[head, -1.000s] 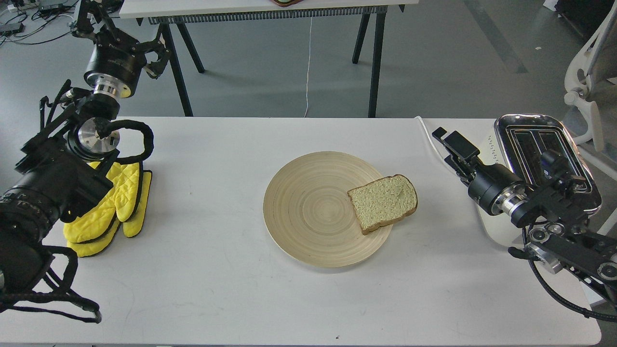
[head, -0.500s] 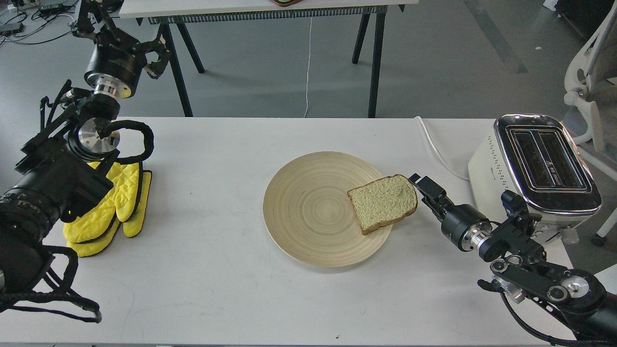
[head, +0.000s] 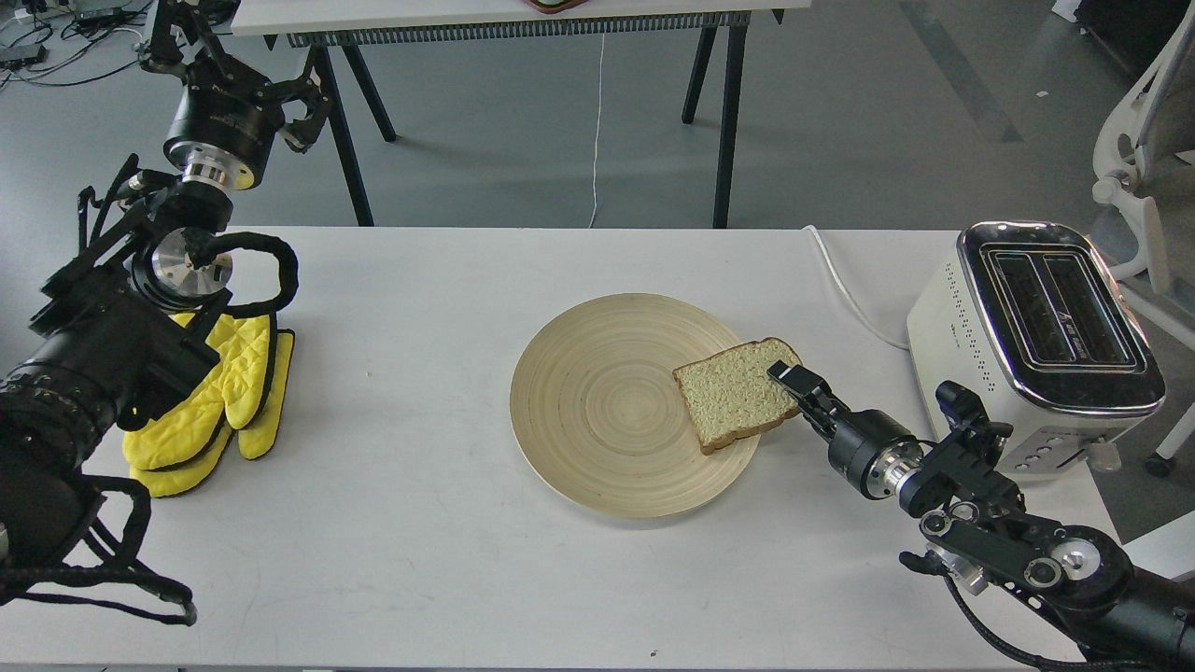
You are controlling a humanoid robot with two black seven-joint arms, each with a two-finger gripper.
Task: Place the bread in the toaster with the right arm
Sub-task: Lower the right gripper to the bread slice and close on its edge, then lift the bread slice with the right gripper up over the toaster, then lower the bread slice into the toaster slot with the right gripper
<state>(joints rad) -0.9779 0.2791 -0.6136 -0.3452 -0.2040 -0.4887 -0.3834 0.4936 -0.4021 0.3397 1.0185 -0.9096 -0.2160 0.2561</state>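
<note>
Right gripper sat over bread's right edge, finger gap unclear. Shallow pinch could tear crust or slide slice across plate.

One head view looks forward and down, seemingly close above the table.

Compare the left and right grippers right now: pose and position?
The left gripper is raised beyond the table's far edge, away from every object; the right gripper is low, at the bread's right edge on the plate. The left one's fingers look spread; the right one's are too dark to separate. Both are black.
</note>
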